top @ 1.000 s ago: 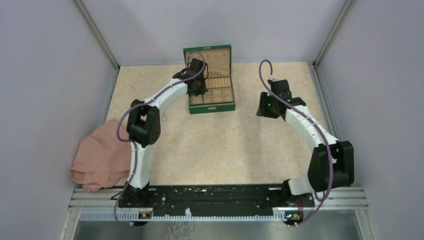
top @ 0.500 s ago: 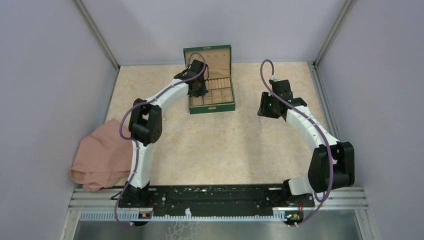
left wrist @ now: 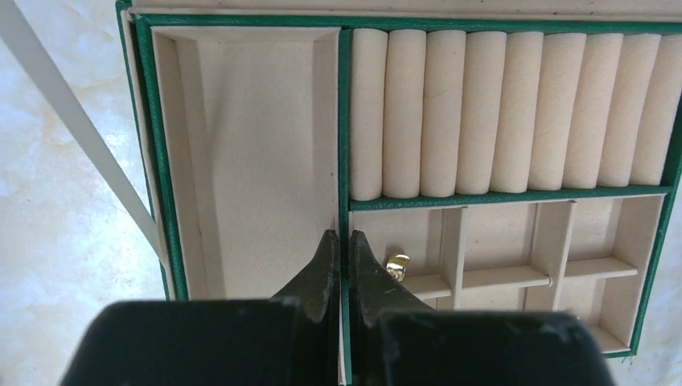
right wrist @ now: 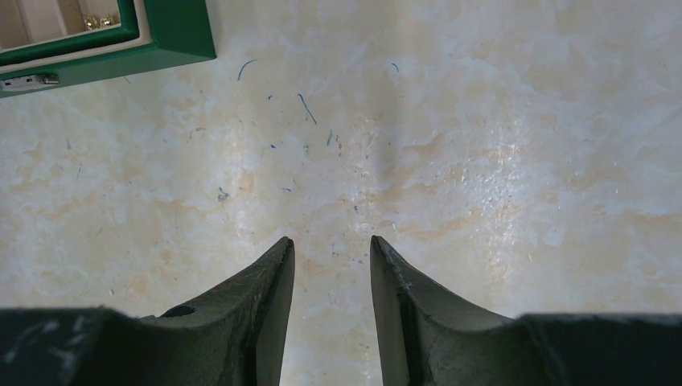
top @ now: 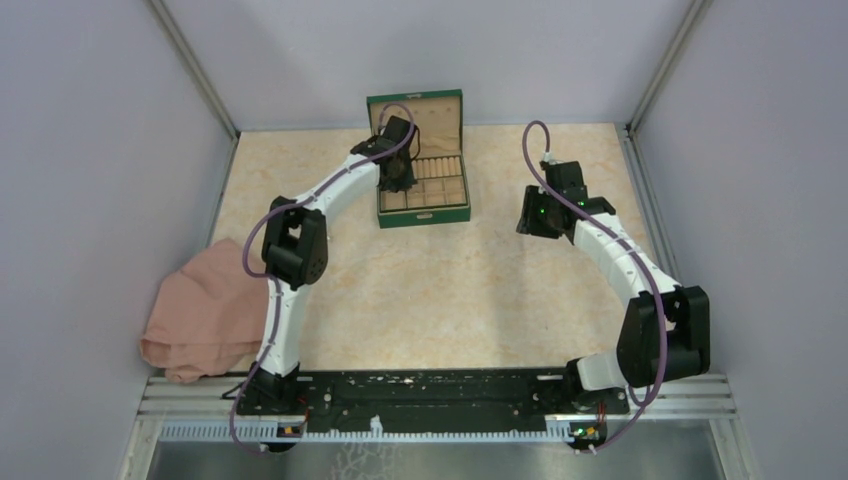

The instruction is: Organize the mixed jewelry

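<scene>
Top external view: two arms reach from the near edge over the counter [top: 450,290]. A green box [top: 425,214] stands open at the far middle, with its lid [top: 432,112] upright behind it.
Left tool [left wrist: 342,240]: closed, jaws almost together with only the green divider seen between them. Its tips hang over the green divider that separates the large compartment [left wrist: 249,153] from the small ones.
Right tool [right wrist: 331,245]: released, jaws parted over bare counter and grasping nothing. It sits to the right of the box and apart from it.
Gold piece [left wrist: 396,265]: lies in the leftmost small compartment [left wrist: 406,241], directly below the ring rolls [left wrist: 507,112]. It is just beside the left tool's right-hand finger; whether they touch cannot be told.
Gold specks [right wrist: 95,22]: a few tiny bits inside a corner compartment of the box, at the top left edge of the right wrist view.
Ring rolls: a row of beige cylinders side by side in the long compartment, to the right of the large one.
Large compartment: beige-lined, taking up the box's left side in the left wrist view.
Pink cloth [top: 200,315]: crumpled at the counter's left edge beside the left arm, well apart from the box.
</scene>
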You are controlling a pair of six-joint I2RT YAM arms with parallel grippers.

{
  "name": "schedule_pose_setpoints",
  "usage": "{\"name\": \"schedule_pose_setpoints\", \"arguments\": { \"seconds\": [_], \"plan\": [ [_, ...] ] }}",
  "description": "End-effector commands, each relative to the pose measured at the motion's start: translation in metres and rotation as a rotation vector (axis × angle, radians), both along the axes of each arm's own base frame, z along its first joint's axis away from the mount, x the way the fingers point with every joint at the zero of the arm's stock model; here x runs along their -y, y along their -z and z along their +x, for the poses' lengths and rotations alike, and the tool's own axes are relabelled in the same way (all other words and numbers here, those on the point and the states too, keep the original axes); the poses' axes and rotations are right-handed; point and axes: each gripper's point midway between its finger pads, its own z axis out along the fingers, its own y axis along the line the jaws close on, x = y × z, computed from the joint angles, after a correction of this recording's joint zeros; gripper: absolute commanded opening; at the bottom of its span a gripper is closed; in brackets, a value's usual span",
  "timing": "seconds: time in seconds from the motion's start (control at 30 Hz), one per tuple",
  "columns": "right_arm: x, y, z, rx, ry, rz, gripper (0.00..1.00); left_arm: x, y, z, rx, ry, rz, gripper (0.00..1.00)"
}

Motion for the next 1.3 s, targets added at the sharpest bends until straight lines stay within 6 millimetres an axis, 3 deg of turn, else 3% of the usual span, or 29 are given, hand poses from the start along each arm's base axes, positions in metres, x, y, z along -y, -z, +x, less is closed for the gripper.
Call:
{"name": "schedule_pose_setpoints", "arguments": {
  "seconds": [0.0,0.57,0.67,0.8,1.27],
  "plan": [
    [0.002,-0.016,0.007,0.066,-0.002,0.008,0.40,0.007,-0.006,0.006,-0.002,0.019,0.017,0.00],
    [0.002,-0.014,0.008,0.063,-0.002,0.010,0.40,0.016,-0.003,0.003,-0.002,0.038,0.005,0.00],
    [0.002,-0.015,0.008,0.065,-0.003,0.016,0.40,0.020,-0.009,0.003,0.005,0.052,-0.014,0.17],
    [0.001,-0.016,0.008,0.067,-0.004,0.019,0.40,0.023,-0.025,0.003,0.030,0.062,-0.040,0.33],
    [0.001,-0.019,0.007,0.074,-0.004,0.024,0.40,0.024,-0.092,-0.013,0.137,0.091,-0.097,0.42]
  ]
}}
